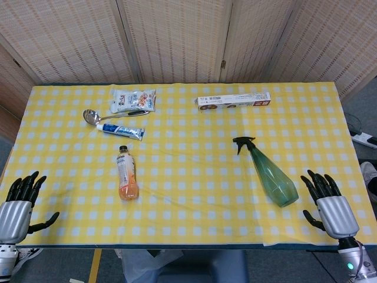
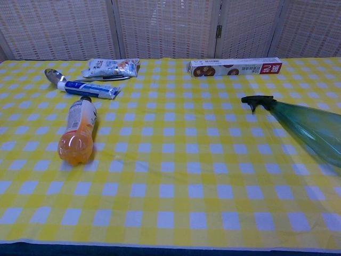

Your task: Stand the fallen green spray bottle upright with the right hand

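Right hand [image 1: 331, 203] hovers above the near right table edge, fingers spread, holding nothing; left hand [image 1: 19, 203] likewise at the near left. Just left of the right hand, apart from it, the green spray bottle [image 1: 270, 174] lies on its side on the checked tablecloth [image 1: 194, 177], black nozzle pointing far. Judged: nothing accomplished; reaching, grasping and uprighting all remain.
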Controlling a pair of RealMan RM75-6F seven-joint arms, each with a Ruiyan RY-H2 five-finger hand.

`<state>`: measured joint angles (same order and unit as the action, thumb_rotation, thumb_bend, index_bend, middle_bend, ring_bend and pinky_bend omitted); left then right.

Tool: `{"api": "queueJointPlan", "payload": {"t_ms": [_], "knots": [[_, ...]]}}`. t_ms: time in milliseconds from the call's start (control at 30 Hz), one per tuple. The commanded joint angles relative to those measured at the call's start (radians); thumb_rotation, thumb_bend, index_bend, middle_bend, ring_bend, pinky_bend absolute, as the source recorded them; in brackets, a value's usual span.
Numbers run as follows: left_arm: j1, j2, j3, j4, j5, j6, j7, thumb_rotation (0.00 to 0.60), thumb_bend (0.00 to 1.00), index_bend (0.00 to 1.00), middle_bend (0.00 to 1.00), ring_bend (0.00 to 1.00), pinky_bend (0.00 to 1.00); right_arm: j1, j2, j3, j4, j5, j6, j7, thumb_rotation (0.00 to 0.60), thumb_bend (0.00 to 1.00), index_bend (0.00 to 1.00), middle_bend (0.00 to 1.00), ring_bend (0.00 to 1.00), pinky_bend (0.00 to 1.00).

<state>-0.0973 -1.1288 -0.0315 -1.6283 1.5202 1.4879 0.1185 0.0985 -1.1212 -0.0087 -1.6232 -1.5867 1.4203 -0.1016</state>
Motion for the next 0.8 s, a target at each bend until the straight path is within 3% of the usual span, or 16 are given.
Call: {"api": "queueJointPlan", "payload": {"t_ms": [33, 233, 533, 800], "knots": [[-0.004, -0.001, 0.0, -0.002, -0.004, -0.009, 0.006, 0.422, 0.27, 0.0, 0.0, 0.0, 0.0, -0.002, 0.004, -0.004, 0.0, -0.006, 0.005, 0.005, 0.6, 0.34, 0.0, 0.0, 0.0, 0.0], [-0.006, -0.002, 0.002, -0.01, 0.001, -0.008, 0.017, 0.422, 0.27, 0.0, 0.0, 0.0, 0.0, -0.001, 0.02, -0.02, -0.003, -0.036, 0.005, 0.042, 0.6, 0.34, 0.0, 0.0, 0.0, 0.0], [-0.001, 0.006, 0.009, -0.008, 0.005, -0.007, -0.011, 0.422, 0.27, 0.0, 0.0, 0.0, 0.0, 0.135, 0.023, -0.132, -0.04, -0.161, -0.264, 0.19, 0.6, 0.34, 0.0, 0.0, 0.0, 0.0], [0.007, 0.015, 0.014, -0.016, 0.02, 0.011, -0.02, 0.422, 0.27, 0.0, 0.0, 0.0, 0.0, 0.232, -0.03, -0.176, -0.017, -0.232, -0.364, 0.358, 0.6, 0.34, 0.0, 0.0, 0.0, 0.0]]}}
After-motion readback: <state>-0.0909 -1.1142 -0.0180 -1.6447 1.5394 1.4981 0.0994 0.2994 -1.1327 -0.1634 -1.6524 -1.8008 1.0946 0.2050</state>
